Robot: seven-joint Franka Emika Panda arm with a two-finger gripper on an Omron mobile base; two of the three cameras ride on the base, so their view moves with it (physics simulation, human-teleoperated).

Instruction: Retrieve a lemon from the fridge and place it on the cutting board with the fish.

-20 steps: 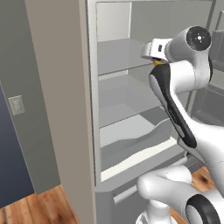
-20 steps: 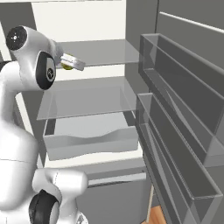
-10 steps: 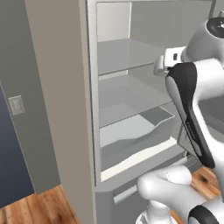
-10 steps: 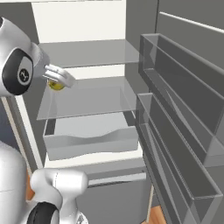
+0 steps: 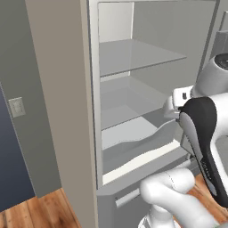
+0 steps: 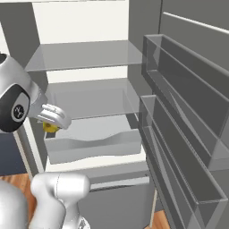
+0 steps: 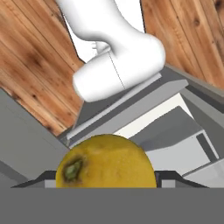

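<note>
The jaws of the gripper (image 6: 50, 126) are closed on the lemon (image 7: 106, 161), near the left front corner of the open fridge (image 6: 94, 58) drawer (image 6: 94, 145).

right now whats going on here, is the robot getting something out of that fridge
Yes. The robot's gripper is closed on the lemon, holding it in front of the open fridge. In the right base view the lemon peeks out under the hand, just outside the lower drawer. The fridge shelves look bare. The lemon is not yet at any cutting board.
</note>
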